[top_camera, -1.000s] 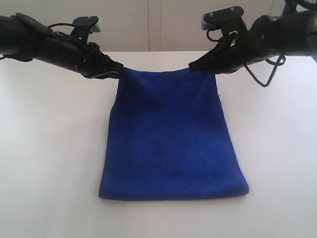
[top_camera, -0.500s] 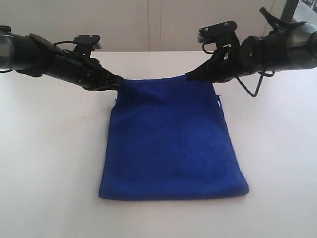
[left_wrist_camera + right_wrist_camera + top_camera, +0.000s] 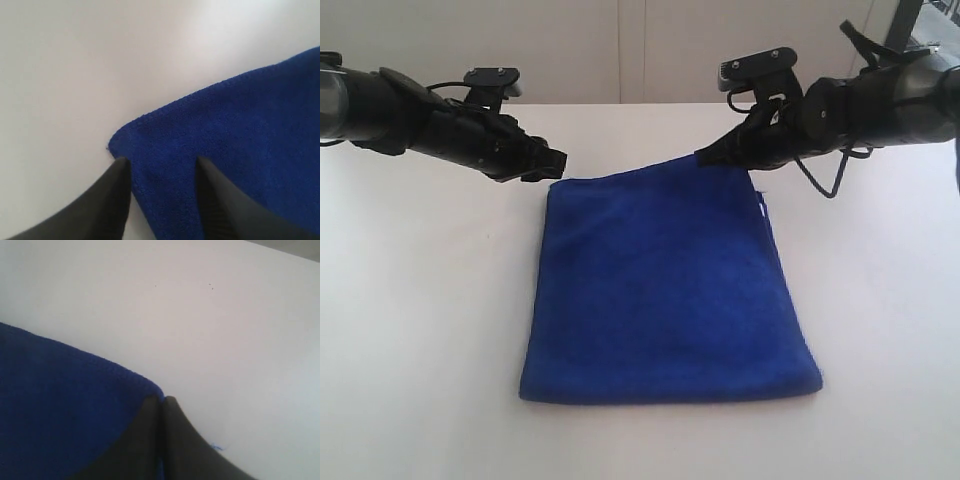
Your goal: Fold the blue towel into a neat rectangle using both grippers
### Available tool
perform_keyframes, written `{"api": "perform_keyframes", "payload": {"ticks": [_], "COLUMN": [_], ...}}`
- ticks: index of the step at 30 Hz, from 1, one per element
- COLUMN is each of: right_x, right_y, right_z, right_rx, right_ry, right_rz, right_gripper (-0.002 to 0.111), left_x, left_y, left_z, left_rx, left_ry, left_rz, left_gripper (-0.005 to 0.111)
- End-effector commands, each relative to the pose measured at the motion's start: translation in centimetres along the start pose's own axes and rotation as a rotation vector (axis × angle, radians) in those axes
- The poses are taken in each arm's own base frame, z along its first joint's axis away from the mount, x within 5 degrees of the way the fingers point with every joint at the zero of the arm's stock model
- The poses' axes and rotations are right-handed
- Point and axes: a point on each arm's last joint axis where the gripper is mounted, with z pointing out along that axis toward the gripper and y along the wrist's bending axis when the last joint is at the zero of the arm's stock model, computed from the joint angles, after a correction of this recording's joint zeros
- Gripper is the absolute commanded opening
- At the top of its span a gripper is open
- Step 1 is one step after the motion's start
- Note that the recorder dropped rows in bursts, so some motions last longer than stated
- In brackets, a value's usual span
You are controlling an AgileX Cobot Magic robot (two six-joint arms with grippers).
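The blue towel (image 3: 665,290) lies doubled over on the white table, its fold toward the near edge. My left gripper (image 3: 556,166) stands open just over the towel's far left corner. In the left wrist view that corner of the towel (image 3: 240,135) lies flat, with the left gripper (image 3: 160,162) open over the towel just inside it. My right gripper (image 3: 708,155) is shut on the far right corner and holds it slightly raised. In the right wrist view the right gripper (image 3: 162,401) pinches the towel's edge (image 3: 60,405). A small pale tag (image 3: 762,203) shows on the towel's right edge.
The white table (image 3: 420,330) extends on all sides of the towel and ends at a pale wall (image 3: 620,50) behind. A loose black cable (image 3: 832,178) hangs under the right arm.
My left gripper has opened and let go of the far left corner, which has dropped flat onto the table. The right gripper keeps its hold, so the far edge now slopes up to the right.
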Motion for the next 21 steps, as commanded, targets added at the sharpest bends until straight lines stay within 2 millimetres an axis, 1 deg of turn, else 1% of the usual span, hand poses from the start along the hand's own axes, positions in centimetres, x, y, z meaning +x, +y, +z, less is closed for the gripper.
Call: {"api": "perform_keyframes", "payload": {"ticks": [1, 7, 12, 17, 21], "right_x": [-0.3, -0.3, 0.0, -0.4, 0.1], "right_y": [-0.4, -0.6, -1.7, -2.7, -3.0], "right_z": [-0.1, -0.1, -0.4, -1.2, -0.8], "right_rx": [0.012, 0.015, 0.027, 0.042, 0.045], "right_ry": [-0.029, -0.028, 0.015, 0.014, 0.031], "right_rz": [0.007, 0.010, 0.032, 0.047, 0.051], "right_gripper": [0.000, 0.000, 0.000, 0.000, 0.000], "left_x": [-0.4, -0.3, -0.5, -1.3, -1.5], "left_y": [-0.2, -0.2, -0.7, -1.0, -1.1], "left_z": [-0.2, -0.3, -0.7, -1.7, -1.9], "left_rx": [0.011, 0.018, 0.050, 0.050, 0.044], "left_ry": [-0.013, -0.004, 0.002, -0.024, -0.033], "left_rz": [-0.009, 0.004, 0.006, 0.016, 0.018], "left_gripper": [0.052, 0.052, 0.051, 0.051, 0.051]}}
